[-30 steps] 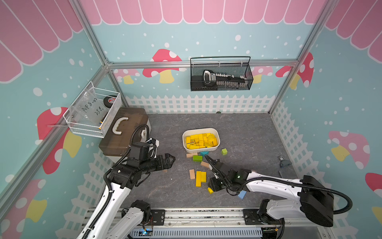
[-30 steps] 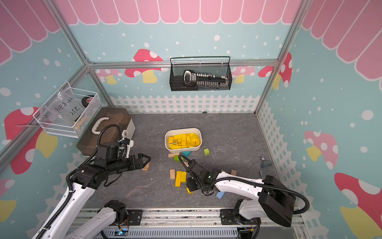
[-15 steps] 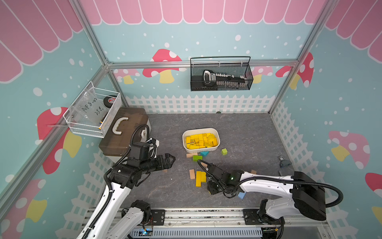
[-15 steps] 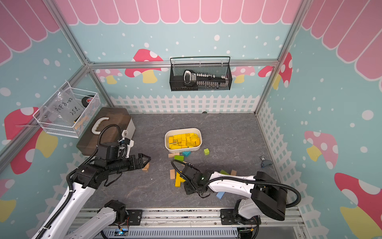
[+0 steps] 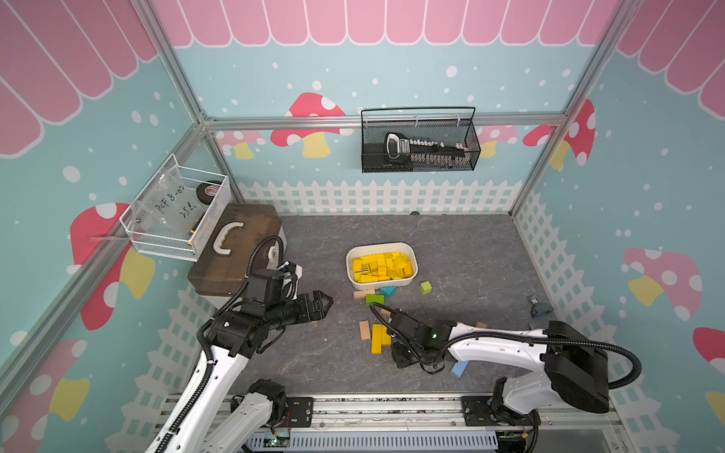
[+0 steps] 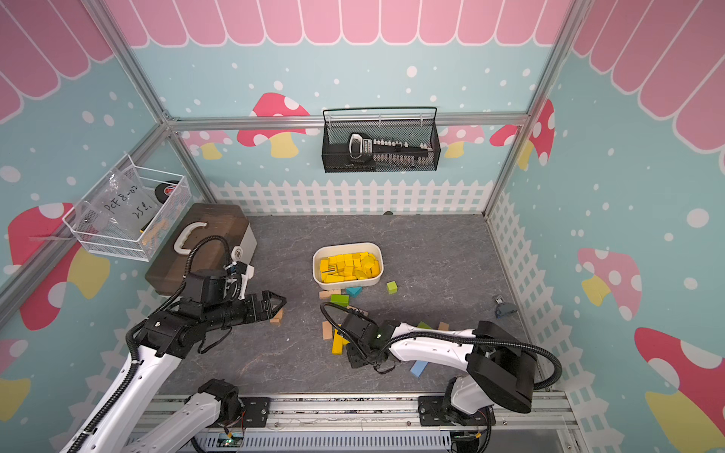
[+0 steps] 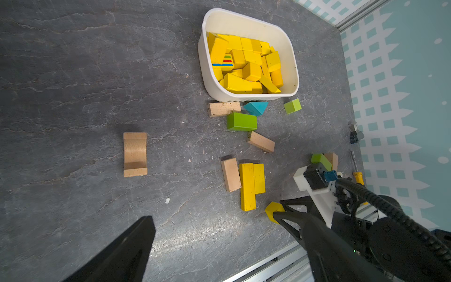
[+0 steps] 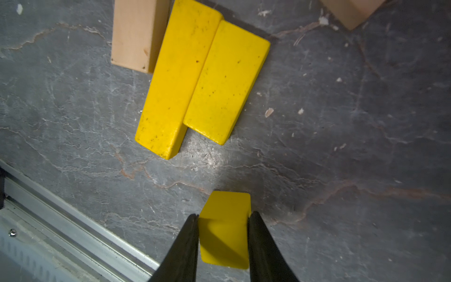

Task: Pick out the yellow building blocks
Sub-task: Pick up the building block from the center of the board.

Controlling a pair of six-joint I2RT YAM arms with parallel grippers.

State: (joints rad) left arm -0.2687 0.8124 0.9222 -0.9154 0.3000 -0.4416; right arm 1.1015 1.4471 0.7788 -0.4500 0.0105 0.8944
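Right wrist view: the right end effector point(image 8: 223, 214), wider a second ago, now pinches a small yellow block point(image 8: 224, 232), ready for lifting.

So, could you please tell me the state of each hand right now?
Left hand: open, holding nothing.
Right hand: closed on a small yellow block.

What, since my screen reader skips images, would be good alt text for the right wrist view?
The right gripper pinches a small yellow block between its two black fingers, with the grey stone-patterned table below. Beyond it lie a long yellow bar and a shorter yellow bar side by side, with a tan block beside the long one.
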